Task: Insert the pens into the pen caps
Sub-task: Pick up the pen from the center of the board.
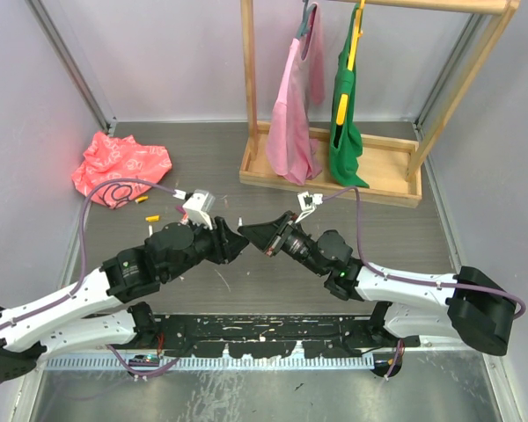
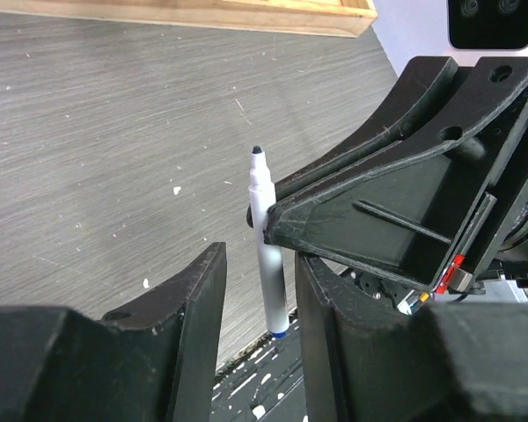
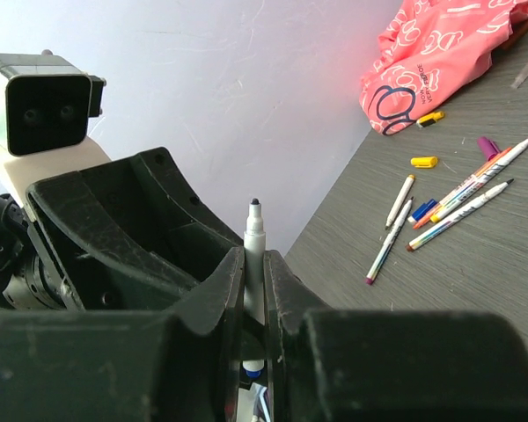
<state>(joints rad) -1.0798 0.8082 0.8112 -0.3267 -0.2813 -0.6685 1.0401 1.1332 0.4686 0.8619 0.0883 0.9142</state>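
Observation:
My right gripper (image 3: 254, 255) is shut on a white-barrelled pen (image 3: 254, 233) with a dark tip pointing up and a blue end (image 3: 253, 374) below the fingers. Both grippers meet above the table's middle, the left gripper (image 1: 244, 246) facing the right gripper (image 1: 257, 236). In the left wrist view, my left gripper (image 2: 260, 259) stands open around the lower barrel of the same pen (image 2: 271, 290); the barrel lies close to one finger (image 2: 334, 334), with a gap to the other (image 2: 194, 325). Several more pens (image 3: 449, 198) lie on the table with yellow (image 3: 424, 162), purple (image 3: 487, 146) and blue (image 3: 425, 211) pen caps.
A crumpled red cloth (image 1: 121, 167) lies at the back left beside the loose pens (image 1: 150, 211). A wooden rack (image 1: 334, 171) with pink and green garments stands at the back. A black speckled mat (image 1: 264, 338) runs along the near edge.

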